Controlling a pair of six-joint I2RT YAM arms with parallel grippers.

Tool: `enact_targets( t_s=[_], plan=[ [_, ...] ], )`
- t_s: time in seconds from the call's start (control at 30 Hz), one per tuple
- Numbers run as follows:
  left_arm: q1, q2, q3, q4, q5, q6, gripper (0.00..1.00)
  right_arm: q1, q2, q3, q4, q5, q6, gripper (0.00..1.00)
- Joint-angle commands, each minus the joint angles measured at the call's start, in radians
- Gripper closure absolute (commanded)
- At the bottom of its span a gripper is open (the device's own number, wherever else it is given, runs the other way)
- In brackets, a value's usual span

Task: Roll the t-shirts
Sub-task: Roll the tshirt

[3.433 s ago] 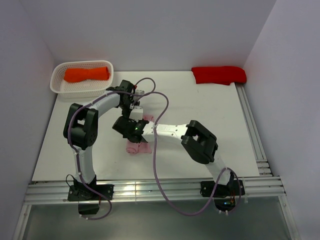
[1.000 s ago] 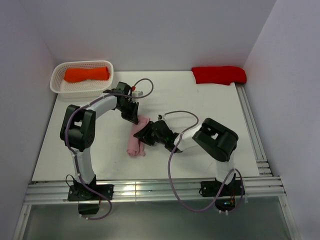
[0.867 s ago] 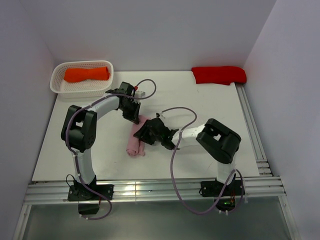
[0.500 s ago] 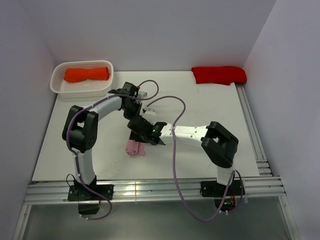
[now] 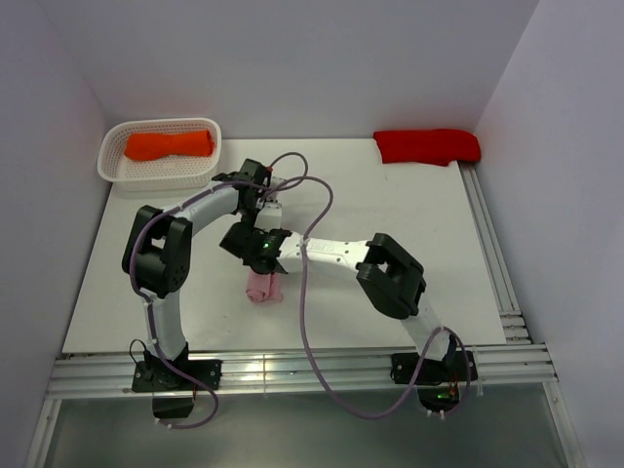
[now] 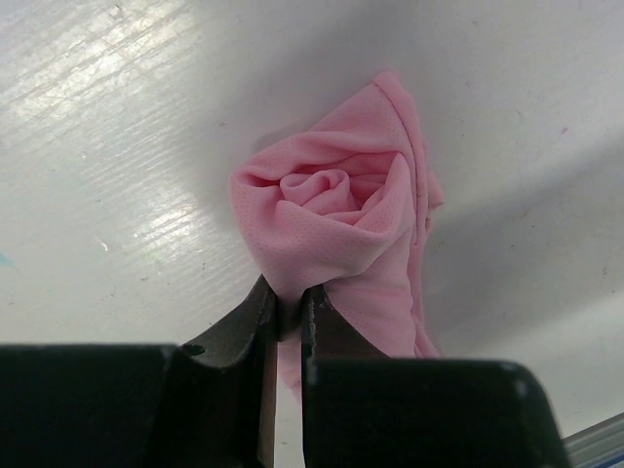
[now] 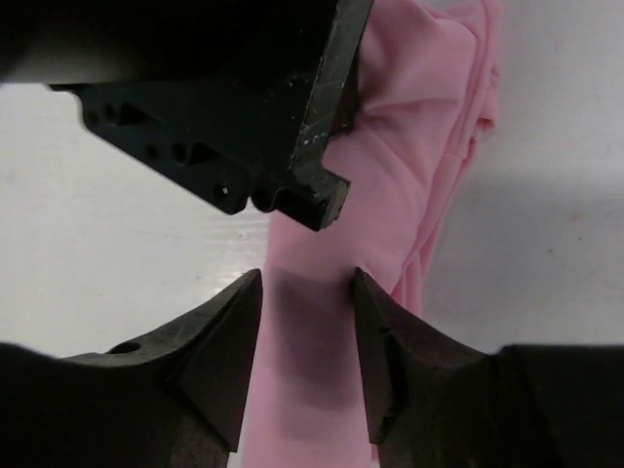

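Pink t-shirt (image 6: pixel 336 234), thin mesh-knit cloth wound into a rose-like spiral, lies on the white surface (image 6: pixel 117 146). The left gripper (image 6: pixel 288 292) pinches the fold nearest it. The right gripper (image 7: pixel 304 283) is spread, straddling the roll.

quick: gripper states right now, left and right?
Left gripper: closed on the pink shirt.
Right gripper: open, over the pink shirt.

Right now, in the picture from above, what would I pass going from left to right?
basket holding the orange shirt → pink shirt → red shirt
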Motion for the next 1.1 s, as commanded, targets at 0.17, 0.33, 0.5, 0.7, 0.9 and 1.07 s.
enact_targets(
  t_s=[0.17,0.33,0.5,0.7,0.9,1.07],
  plan=[
    [-0.007,0.025,0.037,-0.017,-0.040,0.005,0.89,0.004,0.073,0.102,-0.184,0.099,0.010,0.68],
    [-0.004,0.021,0.047,-0.021,-0.020,0.013,0.75,0.001,0.024,-0.002,-0.088,0.059,0.021,0.84],
    [0.025,-0.002,0.091,-0.046,0.047,0.033,0.49,-0.016,-0.085,-0.200,0.101,-0.022,0.027,0.89],
    [0.113,-0.056,0.132,-0.084,0.185,0.088,0.34,-0.088,-0.232,-0.493,0.437,-0.190,0.087,0.90],
    [0.170,-0.098,0.030,-0.067,0.368,0.128,0.30,-0.134,-0.289,-0.669,0.638,-0.298,0.167,0.92],
    [0.206,-0.099,-0.068,-0.021,0.556,0.149,0.28,-0.168,-0.297,-0.777,0.787,-0.355,0.237,0.93]
  ],
)
